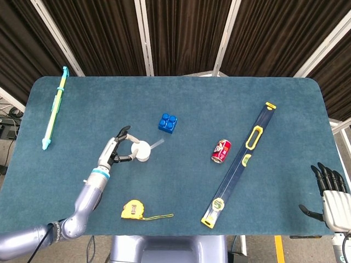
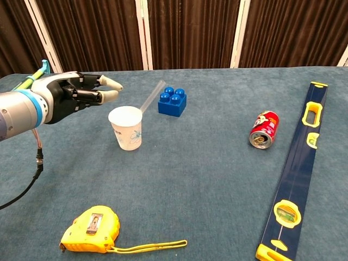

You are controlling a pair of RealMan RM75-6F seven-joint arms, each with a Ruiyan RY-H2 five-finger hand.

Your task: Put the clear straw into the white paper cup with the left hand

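here, low in the chest view, a yellow tape measure (image 2: 91,231) lies nearest. just above, at left centre, the white paper cup (image 2: 126,128) stands upright with the clear straw (image 2: 151,97) leaning out over its right rim. the left hand (image 2: 73,95) hovers left of the cup, fingers spread, holding nothing. at the head view's lower right edge the right hand (image 1: 330,197) shows fingers apart, empty.

Quick count: one cup (image 2: 125,127), one straw (image 2: 151,95), one brick (image 2: 172,101), one can (image 2: 263,129), one level (image 2: 296,173), one tape measure (image 2: 91,230), one pen (image 1: 54,108).
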